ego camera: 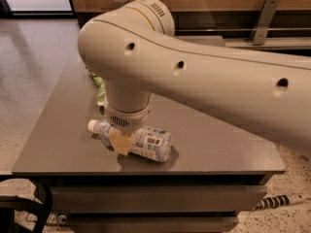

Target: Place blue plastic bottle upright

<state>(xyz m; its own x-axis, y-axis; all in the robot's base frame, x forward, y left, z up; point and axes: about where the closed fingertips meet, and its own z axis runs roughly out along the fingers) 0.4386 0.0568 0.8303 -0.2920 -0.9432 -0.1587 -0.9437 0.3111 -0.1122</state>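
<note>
Hanging straight down from the thick cream arm point(204, 72), the gripper point(121, 141) sat low over the grey table point(218, 149), its lower end overlapping the blue plastic bottle point(151, 143) just behind the neck. Whether it was clamped on the bottle or merely resting against it could not be told.

The bottle lay on its side near the table's front edge, and its white cap point(92, 125) pointed left. Its clear ribbed body carried a pale blue-and-white printed label, and its base pointed right.

There was one bottle, one gripper and one table. One green-and-white item point(97, 84) lay farther back on the table, mostly hidden by the arm and apart from the bottle.
</note>
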